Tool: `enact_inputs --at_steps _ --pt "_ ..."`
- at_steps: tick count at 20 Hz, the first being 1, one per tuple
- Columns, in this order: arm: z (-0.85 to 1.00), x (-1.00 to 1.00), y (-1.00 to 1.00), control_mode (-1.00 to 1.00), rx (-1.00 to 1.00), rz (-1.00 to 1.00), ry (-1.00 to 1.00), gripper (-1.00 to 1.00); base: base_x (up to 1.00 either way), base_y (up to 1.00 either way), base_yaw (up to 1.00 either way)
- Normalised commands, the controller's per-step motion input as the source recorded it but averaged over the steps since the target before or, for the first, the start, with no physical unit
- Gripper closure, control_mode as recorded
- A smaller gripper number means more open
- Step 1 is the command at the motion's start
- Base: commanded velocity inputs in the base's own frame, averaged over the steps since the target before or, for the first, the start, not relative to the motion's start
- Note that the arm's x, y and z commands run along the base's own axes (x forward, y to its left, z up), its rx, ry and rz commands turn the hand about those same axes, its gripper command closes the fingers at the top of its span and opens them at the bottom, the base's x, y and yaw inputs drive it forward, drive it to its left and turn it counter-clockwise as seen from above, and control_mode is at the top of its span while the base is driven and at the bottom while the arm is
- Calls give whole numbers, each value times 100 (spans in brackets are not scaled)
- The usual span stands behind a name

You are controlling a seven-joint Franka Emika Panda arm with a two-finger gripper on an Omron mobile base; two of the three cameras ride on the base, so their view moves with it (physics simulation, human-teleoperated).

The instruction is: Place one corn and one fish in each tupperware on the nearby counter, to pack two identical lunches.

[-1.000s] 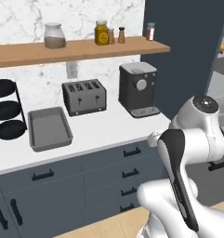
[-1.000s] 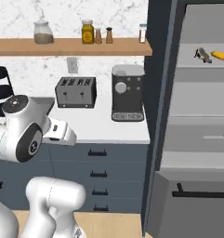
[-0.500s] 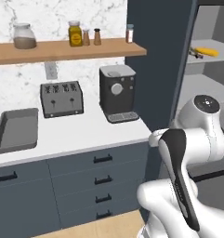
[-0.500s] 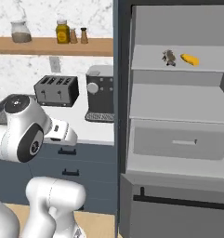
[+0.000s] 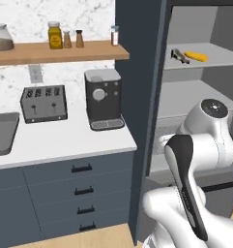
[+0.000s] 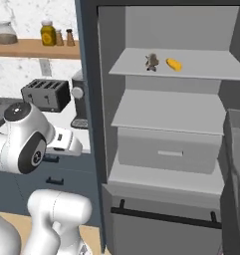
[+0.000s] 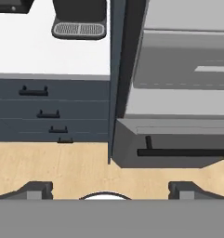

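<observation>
While 1 corn (image 6: 174,64) lies beside 1 fish (image 6: 152,61), the gripper (image 7: 108,189) gapes wide, empty.

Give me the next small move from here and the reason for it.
Probably keep turning the base right toward the upper shelf of the open fridge. A corn and a fish lie there side by side, while the hand view looks down at the floor and lower drawers, so the hand isn't facing them yet. Nothing is held, and the tray on the counter looks unfilled.

Glossy white rounded arm (image 5: 205,145) with dark grey joint panels.
</observation>
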Motion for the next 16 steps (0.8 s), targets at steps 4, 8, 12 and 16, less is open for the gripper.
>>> enact_inputs --at_steps 4,8,12,16 --pt "0 0 0 100 0 0 0 -100 0 -52 -2" --pt "0 0 0 100 0 0 0 -100 14 -46 -11" --pt "0 0 0 100 0 0 0 -100 19 -52 0" --pt "0 0 0 100 0 0 0 -100 17 -50 0"
